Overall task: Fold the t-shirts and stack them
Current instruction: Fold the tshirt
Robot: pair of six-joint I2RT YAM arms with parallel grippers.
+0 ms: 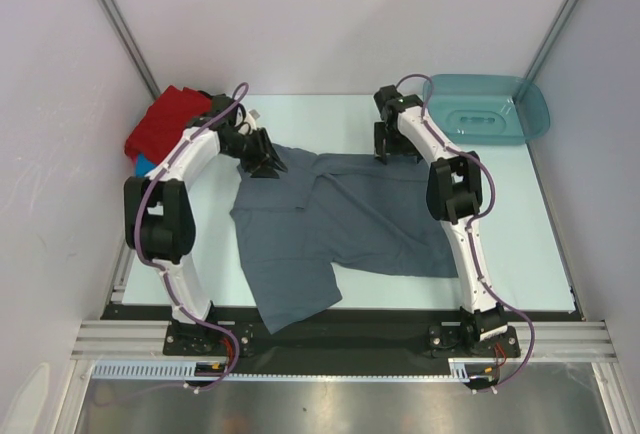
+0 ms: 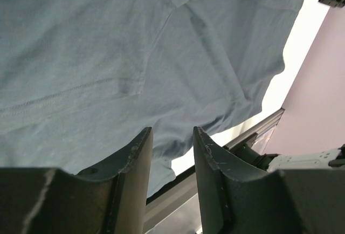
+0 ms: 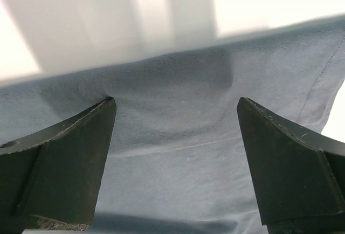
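Observation:
A slate grey-blue t-shirt [image 1: 340, 219] lies spread and creased across the middle of the table. My left gripper [image 1: 262, 159] is at its far left corner. In the left wrist view the left gripper [image 2: 172, 131] is partly open, nothing is between the fingers, and the shirt [image 2: 108, 56] lies just past the tips. My right gripper [image 1: 385, 149] is at the shirt's far edge. In the right wrist view the right gripper [image 3: 175, 102] is wide open over the cloth [image 3: 178, 158], with the shirt's edge just beyond. A red shirt [image 1: 165, 119] lies on a bright blue one [image 1: 146, 165] at the far left.
A teal plastic tub [image 1: 490, 106] stands at the far right corner. White walls close in the table at the back and sides. A metal rail [image 1: 340, 339] runs along the near edge by the arm bases.

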